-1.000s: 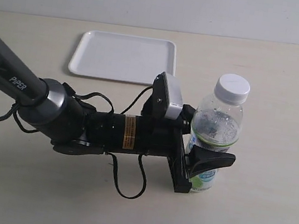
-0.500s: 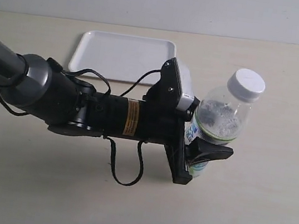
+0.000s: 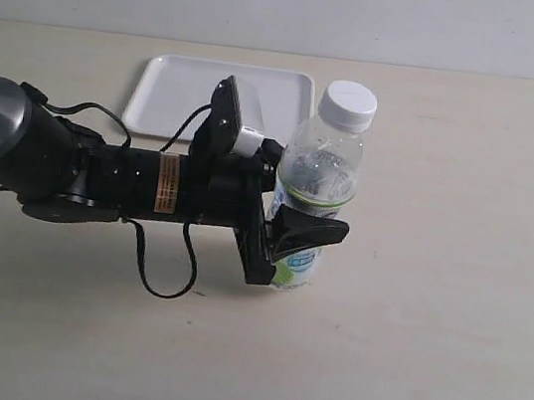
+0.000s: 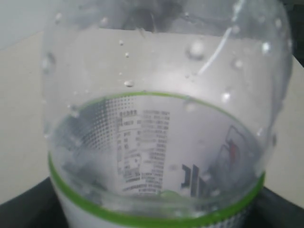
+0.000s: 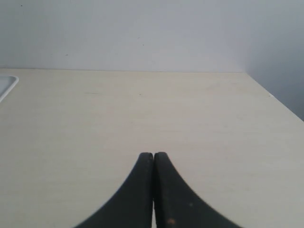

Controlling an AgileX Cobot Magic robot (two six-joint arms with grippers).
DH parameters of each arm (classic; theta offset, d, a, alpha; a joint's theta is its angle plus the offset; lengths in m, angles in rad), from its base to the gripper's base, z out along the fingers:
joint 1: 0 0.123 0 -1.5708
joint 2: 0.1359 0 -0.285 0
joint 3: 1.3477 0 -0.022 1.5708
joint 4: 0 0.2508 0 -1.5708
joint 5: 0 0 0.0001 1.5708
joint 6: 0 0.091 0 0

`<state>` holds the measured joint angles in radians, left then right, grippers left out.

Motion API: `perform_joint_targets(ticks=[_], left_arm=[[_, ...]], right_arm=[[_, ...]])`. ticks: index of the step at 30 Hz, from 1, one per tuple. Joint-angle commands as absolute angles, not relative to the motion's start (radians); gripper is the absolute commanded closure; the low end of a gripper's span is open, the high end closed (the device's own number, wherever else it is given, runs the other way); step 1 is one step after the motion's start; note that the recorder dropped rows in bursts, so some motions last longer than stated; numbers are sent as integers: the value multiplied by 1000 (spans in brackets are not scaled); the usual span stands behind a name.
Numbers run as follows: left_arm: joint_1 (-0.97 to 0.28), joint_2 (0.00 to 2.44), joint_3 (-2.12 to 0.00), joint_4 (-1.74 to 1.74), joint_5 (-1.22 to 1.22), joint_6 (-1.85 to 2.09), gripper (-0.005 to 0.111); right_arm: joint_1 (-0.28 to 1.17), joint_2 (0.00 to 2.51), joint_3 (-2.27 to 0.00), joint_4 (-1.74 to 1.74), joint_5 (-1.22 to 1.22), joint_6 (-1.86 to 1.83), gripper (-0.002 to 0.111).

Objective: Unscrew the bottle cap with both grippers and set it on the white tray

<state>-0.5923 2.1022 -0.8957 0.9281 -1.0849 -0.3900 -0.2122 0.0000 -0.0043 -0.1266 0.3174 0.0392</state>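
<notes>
The clear bottle [image 3: 318, 173] is held about upright in the air above the middle of the table, its white ribbed bottle cap [image 3: 348, 103] screwed on top. My left gripper [image 3: 296, 240] is shut on the bottle's labelled lower body, the black arm reaching in from the left. In the left wrist view the bottle [image 4: 161, 118] fills the frame, wet inside, with a green label band. The white tray [image 3: 182, 97] lies behind the arm, partly covered by it. My right gripper [image 5: 153, 156] is shut on nothing above bare table, and is out of the exterior view.
A pale wall runs behind the table. In the right wrist view a corner of the tray [image 5: 5, 85] shows at one edge, and the table's edge [image 5: 275, 99] falls away at the other side.
My left arm has carried the bottle to the left, nearer the tray, and brought it from a tilt back to upright. The right gripper has stayed shut.
</notes>
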Motion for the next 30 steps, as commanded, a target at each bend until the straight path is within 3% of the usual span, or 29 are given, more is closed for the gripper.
perform_joint_targets(ticks=[1,7,20,24,30], left_arm=[[-586,2077,-894,944,-1140,-397,107],[-586,2077,-894,954,-1090,-397,107],[-586,2077,-894,1007,-1061,-397,107],[-586,2077,-894,1007,-1061,-391,107],[-586,2077,-894,1007,-1061,-378,107]], right_arm=[[-217,0,0,-124,312,38,108],[-217,0,0,-154,180,35,108],[-217,0,0,217,-237,408,108],[-215,87,-207,153,-125,419,108],[-215,442,-566,56,92,335,108]])
